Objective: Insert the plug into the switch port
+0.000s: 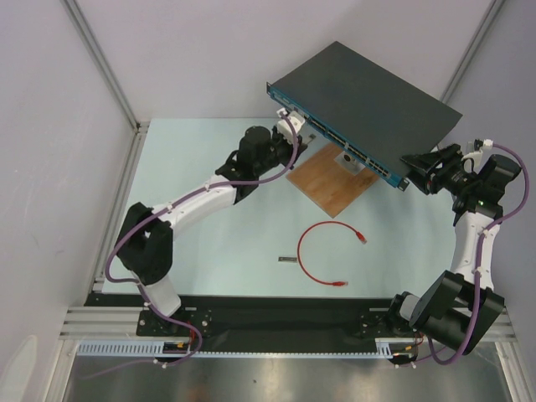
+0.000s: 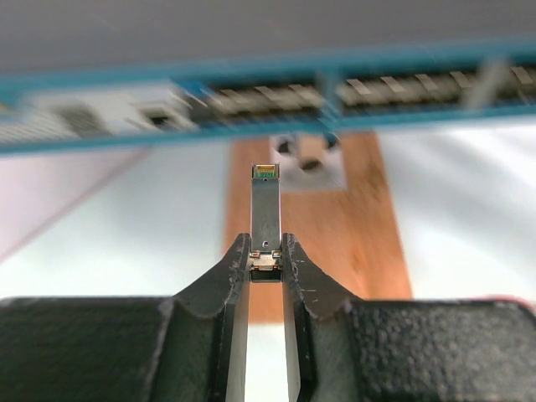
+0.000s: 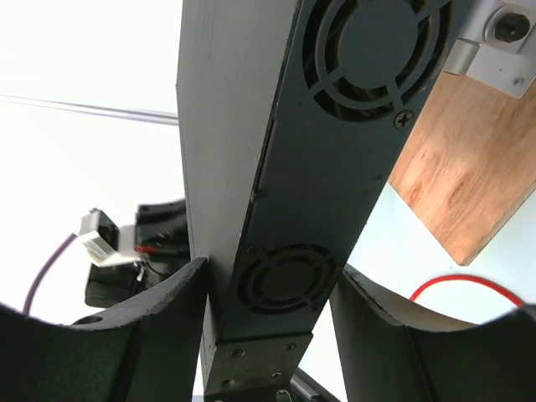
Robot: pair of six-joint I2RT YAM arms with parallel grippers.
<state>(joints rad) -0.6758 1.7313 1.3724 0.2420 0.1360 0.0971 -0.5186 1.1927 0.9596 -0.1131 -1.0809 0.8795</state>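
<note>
The dark-grey network switch [image 1: 368, 100] sits raised at the back, and its teal front face [image 1: 343, 144] carries a row of switch ports [image 2: 251, 99]. My left gripper [image 2: 266, 243] is shut on a small grey metal module [image 2: 265, 205] that points at that row from a short way off. In the top view the left gripper [image 1: 295, 126] is at the face's left end. The right gripper [image 3: 268, 272] is shut on the switch's vented side end [image 3: 335, 151], at its right corner [image 1: 419, 167]. The thin red cable [image 1: 314, 251] lies loose on the table, with one plug [image 1: 361, 237] and another [image 1: 338, 284] at its ends.
A brown wooden board [image 1: 331, 180] with a small mount lies under the switch's front. A small grey metal piece [image 1: 287, 260] lies left of the cable. Metal frame posts stand at the back left and back right. Part of the red cable [image 3: 461, 280] shows in the right wrist view.
</note>
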